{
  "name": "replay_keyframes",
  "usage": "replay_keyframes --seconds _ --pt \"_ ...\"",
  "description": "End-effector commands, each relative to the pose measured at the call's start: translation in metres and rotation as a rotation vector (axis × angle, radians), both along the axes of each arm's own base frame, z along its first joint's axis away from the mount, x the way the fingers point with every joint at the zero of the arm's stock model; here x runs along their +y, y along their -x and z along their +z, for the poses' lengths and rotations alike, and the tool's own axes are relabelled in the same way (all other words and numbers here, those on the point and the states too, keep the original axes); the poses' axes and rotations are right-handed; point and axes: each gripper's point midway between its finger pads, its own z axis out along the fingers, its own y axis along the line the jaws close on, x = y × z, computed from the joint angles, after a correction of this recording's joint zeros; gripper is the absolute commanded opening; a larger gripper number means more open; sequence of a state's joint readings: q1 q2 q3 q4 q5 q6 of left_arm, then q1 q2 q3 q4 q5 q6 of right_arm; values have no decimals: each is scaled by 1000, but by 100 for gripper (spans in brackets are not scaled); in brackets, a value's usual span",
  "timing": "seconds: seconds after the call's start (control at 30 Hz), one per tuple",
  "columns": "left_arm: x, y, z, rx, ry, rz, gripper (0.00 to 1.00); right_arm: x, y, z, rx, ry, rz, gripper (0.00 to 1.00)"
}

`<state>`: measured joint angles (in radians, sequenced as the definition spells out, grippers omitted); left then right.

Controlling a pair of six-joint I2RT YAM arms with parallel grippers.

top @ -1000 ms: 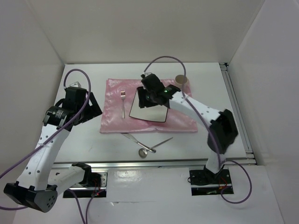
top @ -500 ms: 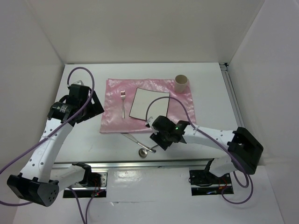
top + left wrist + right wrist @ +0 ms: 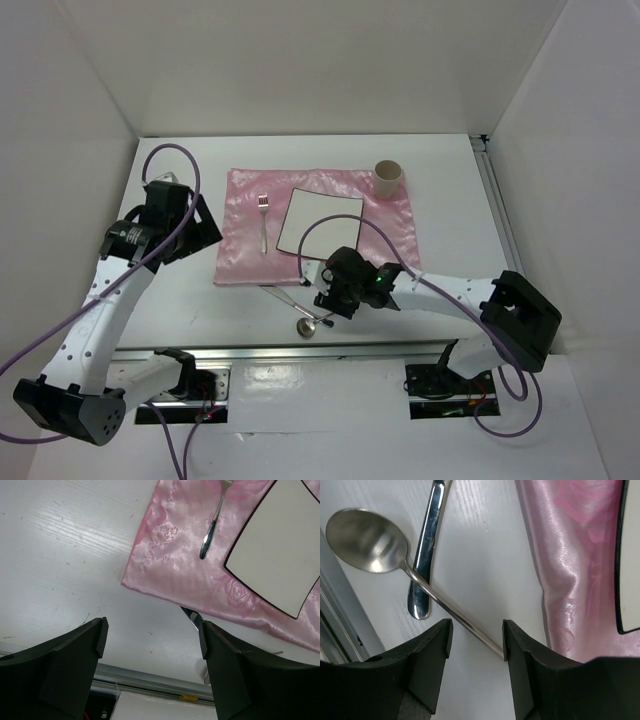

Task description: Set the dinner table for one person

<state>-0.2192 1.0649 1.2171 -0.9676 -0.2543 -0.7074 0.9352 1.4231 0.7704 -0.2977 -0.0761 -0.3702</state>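
The dinner table (image 3: pixel 180 300) is a white top carrying a pink cloth (image 3: pixel 390 240). On the cloth lie a fork (image 3: pixel 264 222), a white square plate (image 3: pixel 320 222) and a paper cup (image 3: pixel 388 177). A spoon (image 3: pixel 365 540) and a knife (image 3: pixel 427 555) lie crossed on the bare table in front of the cloth. My right gripper (image 3: pixel 477 635) hangs low over the spoon's handle, open, with the handle's end between its fingers and not clamped. My left gripper (image 3: pixel 152 645) is open and holds nothing, over the table left of the cloth's near corner.
An aluminium rail (image 3: pixel 330 348) runs along the table's front edge just in front of the spoon (image 3: pixel 306 326). White walls close in the left, back and right sides. The knife's tip (image 3: pixel 192 617) shows in front of the cloth (image 3: pixel 170 565).
My right arm has swung from over the plate down to the front of the table and settled over the spoon's handle. The left gripper has barely shifted.
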Motion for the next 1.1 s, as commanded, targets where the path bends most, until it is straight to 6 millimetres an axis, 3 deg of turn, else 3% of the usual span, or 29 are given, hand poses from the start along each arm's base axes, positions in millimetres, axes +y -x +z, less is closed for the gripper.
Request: replay_keyframes --seconds 0.0,0.43,0.9,1.07 --pt "1 1 6 -33 6 -1 92 15 -8 11 -84 -76 95 56" --pt "2 5 -2 -14 -4 -8 92 7 1 -23 1 -20 183 56" --pt "2 5 -2 -14 -4 -8 92 0 5 -49 67 19 231 26" --pt "2 5 -2 -14 -4 -8 92 5 3 -39 66 8 236 17"
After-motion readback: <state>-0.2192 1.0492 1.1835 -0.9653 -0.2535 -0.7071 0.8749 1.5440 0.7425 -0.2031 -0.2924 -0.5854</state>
